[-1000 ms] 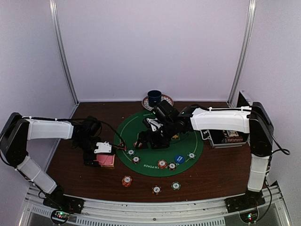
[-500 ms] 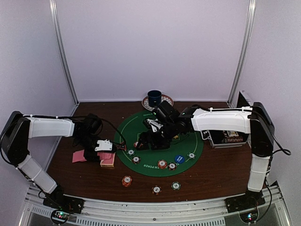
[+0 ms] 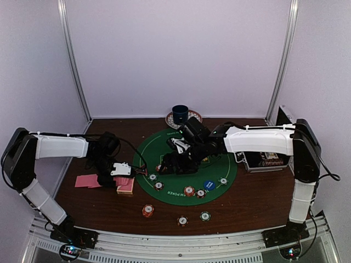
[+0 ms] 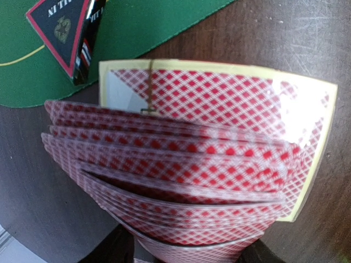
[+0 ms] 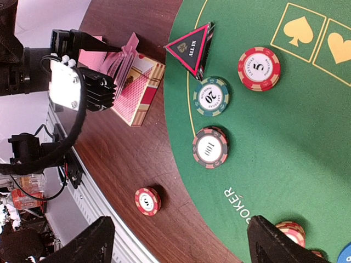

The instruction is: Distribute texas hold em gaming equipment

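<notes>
The left gripper (image 5: 118, 59) is clamped on some pink-backed playing cards (image 4: 192, 164) toward the desk's (image 3: 247, 203) left edge, probably so it can deal them. The right gripper (image 5: 184, 241) hangs wide apart over poker chips (image 5: 210, 148) on the green mat (image 5: 285, 137).

The pink-backed playing cards (image 4: 181, 164) are stacked on the bench just left of the green mat (image 5: 285, 164), with the upper cards lifted in a fan; loose cards lie flat further left. The black-red triangle marker (image 5: 191, 48), lettered ALL IN, sits at the mat's edge near a red chip (image 5: 259, 68), a green chip (image 5: 211, 96) and a dark chip (image 5: 210, 147), all lying flat. Three further chips (image 3: 182, 221) lie on bare bench towards the front.
</notes>
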Available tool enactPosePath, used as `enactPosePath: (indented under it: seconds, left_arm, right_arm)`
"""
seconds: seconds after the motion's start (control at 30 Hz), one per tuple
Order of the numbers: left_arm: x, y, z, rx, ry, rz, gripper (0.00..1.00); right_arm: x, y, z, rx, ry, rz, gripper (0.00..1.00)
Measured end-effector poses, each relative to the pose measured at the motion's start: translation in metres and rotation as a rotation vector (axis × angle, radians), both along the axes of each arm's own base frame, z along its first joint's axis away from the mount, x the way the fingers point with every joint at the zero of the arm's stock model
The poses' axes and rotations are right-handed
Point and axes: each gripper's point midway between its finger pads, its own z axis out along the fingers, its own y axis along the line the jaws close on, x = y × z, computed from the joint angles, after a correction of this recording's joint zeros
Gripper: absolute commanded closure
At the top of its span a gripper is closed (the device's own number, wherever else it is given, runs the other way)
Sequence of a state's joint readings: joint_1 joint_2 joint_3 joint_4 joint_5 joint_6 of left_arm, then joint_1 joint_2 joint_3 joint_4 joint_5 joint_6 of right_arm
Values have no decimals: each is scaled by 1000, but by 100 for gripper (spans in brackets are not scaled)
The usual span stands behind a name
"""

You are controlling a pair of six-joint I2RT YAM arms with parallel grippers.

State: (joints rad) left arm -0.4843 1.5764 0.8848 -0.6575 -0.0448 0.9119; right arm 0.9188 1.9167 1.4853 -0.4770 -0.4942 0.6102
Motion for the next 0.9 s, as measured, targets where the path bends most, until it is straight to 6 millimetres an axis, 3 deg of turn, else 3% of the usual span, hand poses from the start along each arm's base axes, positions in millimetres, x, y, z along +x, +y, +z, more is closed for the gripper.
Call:
enactPosePath:
  seconds: [0.23,0.53,0.9]
  left_arm:
    - [0,1,1,7,6,0,100]
    - [-1,-3,10,7,26,-7,100]
    - [-4,-9,14,2,34,1,100]
  right_arm:
    - [0,1,1,9,5,-2,15]
    - [3,18,10,115,62,-8,22]
    - [18,31,-23,239,231,-87,29]
